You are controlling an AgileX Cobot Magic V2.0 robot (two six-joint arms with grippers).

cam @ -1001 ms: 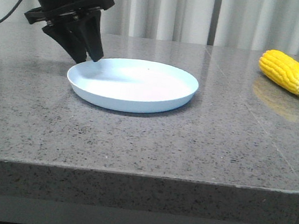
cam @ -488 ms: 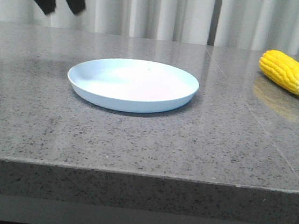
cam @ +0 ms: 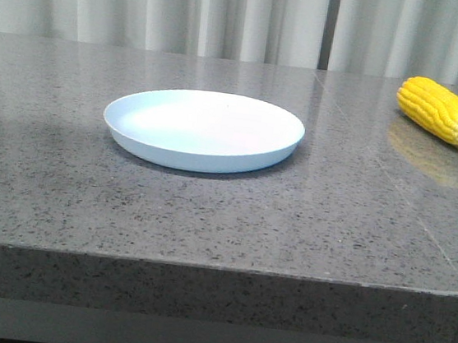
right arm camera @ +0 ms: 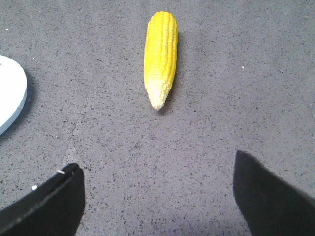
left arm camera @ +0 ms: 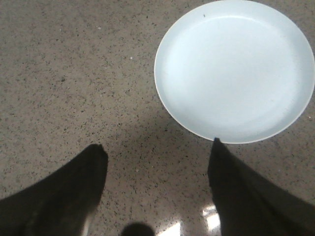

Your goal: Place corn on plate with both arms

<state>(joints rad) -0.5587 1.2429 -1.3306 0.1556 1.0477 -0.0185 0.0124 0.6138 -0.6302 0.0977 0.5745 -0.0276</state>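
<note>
So, corn (cam: 444, 111) lying far right on grey speckled surface (cam: 208, 210), well apart from plate (cam: 203, 129) at centre. Left end effector (left arm camera: 155, 157) part open, holding nothing, above surface beside plate rim. Right end effector (right arm camera: 157, 172) wide apart, hovering high above surface, well away from corn.

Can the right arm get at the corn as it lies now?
Probably yes. In the right wrist view the corn lies alone on bare table, ahead of the right gripper, whose fingers stand wide apart and empty. Nothing sits between them; the plate is off to one side.
</note>
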